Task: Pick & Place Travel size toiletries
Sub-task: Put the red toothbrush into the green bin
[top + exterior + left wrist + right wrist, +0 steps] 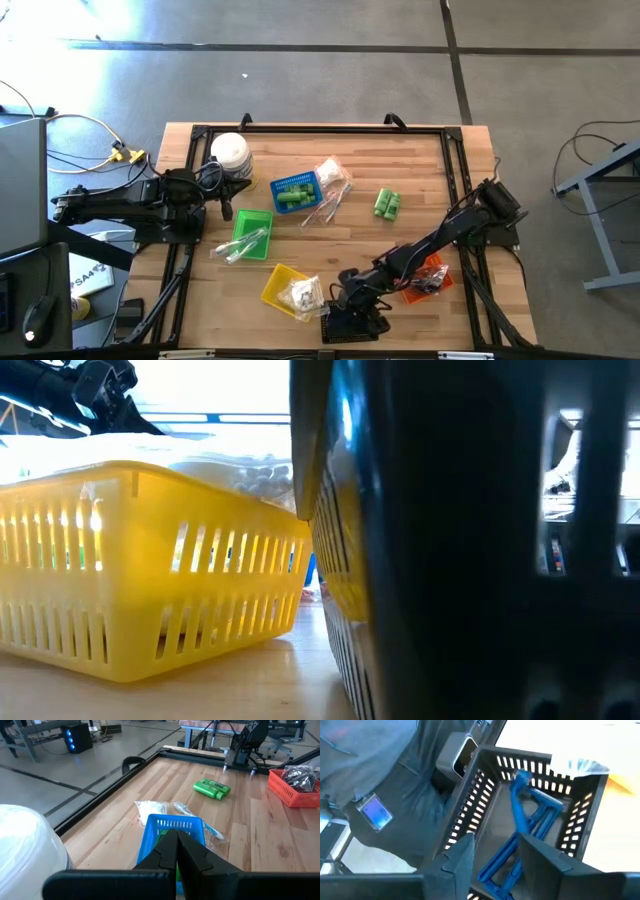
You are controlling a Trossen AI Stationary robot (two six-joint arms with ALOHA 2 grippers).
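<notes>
Here my right gripper (495,860) hangs over the black basket (485,785), jaws parted to drop blue razors (520,815); left gripper (176,851) waits closed.

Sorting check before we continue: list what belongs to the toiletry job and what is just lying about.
Job:
green bottles
clear sachets
blue sticks in the black basket
right gripper, above that basket

Lying about:
white-lidded jar
cables

No legible text (green bottles' (212,788) labels blurred)
</notes>
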